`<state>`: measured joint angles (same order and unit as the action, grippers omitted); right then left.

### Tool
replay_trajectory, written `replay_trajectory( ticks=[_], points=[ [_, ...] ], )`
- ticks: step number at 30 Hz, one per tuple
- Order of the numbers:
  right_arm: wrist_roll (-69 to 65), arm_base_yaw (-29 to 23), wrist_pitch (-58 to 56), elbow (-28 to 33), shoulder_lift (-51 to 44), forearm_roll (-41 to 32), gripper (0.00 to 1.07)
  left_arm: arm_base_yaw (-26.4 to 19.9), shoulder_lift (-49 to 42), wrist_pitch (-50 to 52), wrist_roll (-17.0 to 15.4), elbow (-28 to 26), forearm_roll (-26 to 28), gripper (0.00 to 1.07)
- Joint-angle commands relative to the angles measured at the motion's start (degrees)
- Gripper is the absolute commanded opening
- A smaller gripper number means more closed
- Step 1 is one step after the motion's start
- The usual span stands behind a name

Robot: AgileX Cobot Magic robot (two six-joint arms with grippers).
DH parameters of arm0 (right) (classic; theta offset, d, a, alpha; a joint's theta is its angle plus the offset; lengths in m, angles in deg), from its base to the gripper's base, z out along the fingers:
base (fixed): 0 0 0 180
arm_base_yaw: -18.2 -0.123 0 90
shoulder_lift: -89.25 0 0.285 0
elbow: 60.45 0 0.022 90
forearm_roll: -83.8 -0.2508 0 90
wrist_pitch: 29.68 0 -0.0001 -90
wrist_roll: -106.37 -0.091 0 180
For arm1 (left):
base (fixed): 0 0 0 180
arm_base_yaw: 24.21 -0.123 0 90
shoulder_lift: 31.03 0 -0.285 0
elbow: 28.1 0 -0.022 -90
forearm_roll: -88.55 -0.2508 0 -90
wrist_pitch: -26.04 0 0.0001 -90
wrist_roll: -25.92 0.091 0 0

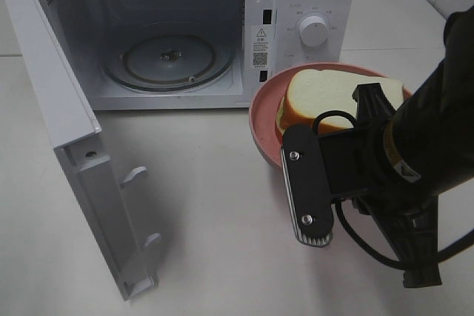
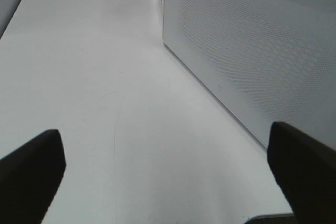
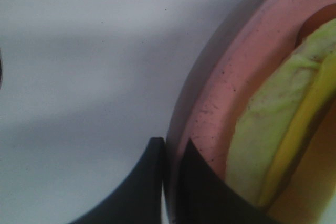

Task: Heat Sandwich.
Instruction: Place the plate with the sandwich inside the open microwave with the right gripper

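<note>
Sandwich (image 1: pixel 337 94), one: square white bread with tan crust and yellow-green filling, lying on a pink plate (image 1: pixel 261 120) just in front of the microwave's (image 1: pixel 311 5) control panel, below its dial (image 1: pixel 314 31). The plate's far edge overlaps the microwave's front lower corner in the high view; whether they touch cannot be told.

Plate, one: round, wider than the sandwich, with a bare rim showing on the side toward the microwave's open cavity.

Right end effector (image 3: pixel 173 153), one: fingers drawn together and clamped on the plate's rim, at the edge farthest from the microwave.

Microwave, one: white, door (image 1: pixel 67 123) swung fully open away from the control panel, with two latch hooks on the door's free edge. One glass turntable (image 1: pixel 170 61) sits inside.

Worktop (image 1: pixel 207 220): a bare white stretch runs in front of the microwave, between door and plate.

Left end effector (image 2: pixel 165 148), one: fingers spread wide apart, holding nothing, low over the worktop beside the microwave's perforated wall.
</note>
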<state>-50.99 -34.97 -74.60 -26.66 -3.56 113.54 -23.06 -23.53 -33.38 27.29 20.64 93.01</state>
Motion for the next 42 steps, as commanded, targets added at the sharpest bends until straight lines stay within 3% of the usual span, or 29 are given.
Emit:
replay_trajectory(
  ticks=[1, 12, 23, 30, 36, 42],
  points=[
    [6.19, -0.23, 1.83, 0.06, -0.69, 0.97, 0.0, 0.46, -1.49, 0.57, 0.06, 0.23, 0.17, 1.01],
    [18.45, -0.23, 6.47, 0.06, -0.69, 0.34, 0.0, 0.46, -1.49, 0.57, 0.06, 0.23, 0.17, 1.01],
    [33.92, -0.06, 9.8, 0.06, -0.69, -8.19, 0.0, 0.46, -1.49, 0.57, 0.06, 0.23, 0.17, 1.01],
    [39.99, 4.81, 12.38, 0.06, -0.69, -11.8, 0.0, 0.46, -1.49, 0.57, 0.06, 0.23, 0.17, 1.01],
    [47.9, 9.91, 14.84, 0.06, -0.69, -19.54, 0.0, 0.46, -1.49, 0.57, 0.06, 0.23, 0.17, 1.01],
    [49.39, 13.69, 15.76, 0.06, -0.69, -20.51, 0.0, 0.46, -1.49, 0.57, 0.06, 0.23, 0.17, 1.01]
  ],
)
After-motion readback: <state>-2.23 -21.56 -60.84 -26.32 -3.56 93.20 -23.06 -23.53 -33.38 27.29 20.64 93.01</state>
